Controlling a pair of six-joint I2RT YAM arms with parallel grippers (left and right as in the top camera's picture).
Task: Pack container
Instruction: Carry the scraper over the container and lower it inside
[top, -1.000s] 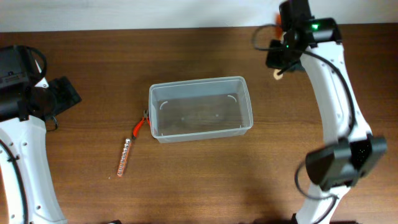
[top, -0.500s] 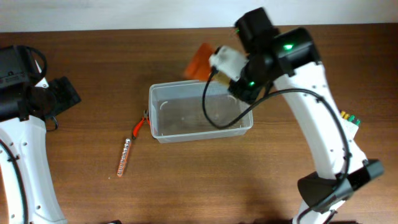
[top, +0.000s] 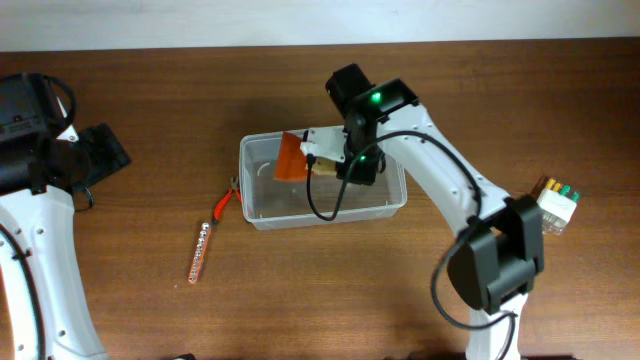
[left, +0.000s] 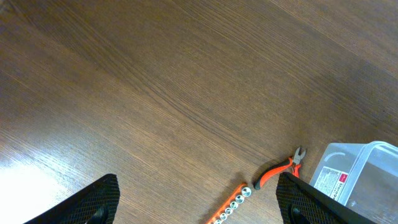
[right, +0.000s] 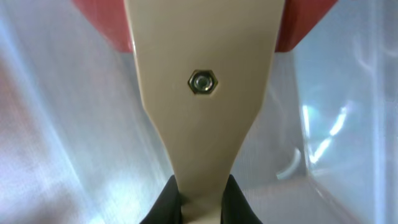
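The container sits open-topped near the middle of the bench, its long axis running left to right in the overhead view and its short sides facing the two arms. The right arm comes up from the near edge, bends at the elbow and reaches leftward over the container's right half. The right hand is above the opening, closed on the cream handle of a scraper. The scraper's orange blade points toward the container's left end and is tilted. In the right wrist view the handle runs straight away from the fingers, with a hex nut in its middle and the clear container wall behind it.

Orange-handled pliers lie just beside the container's left short side, and an orange strip of sockets lies a little further out. The left hand is well apart at the left edge of the bench, its jaws spread and holding nothing. A small clear box of coloured bits sits far right.
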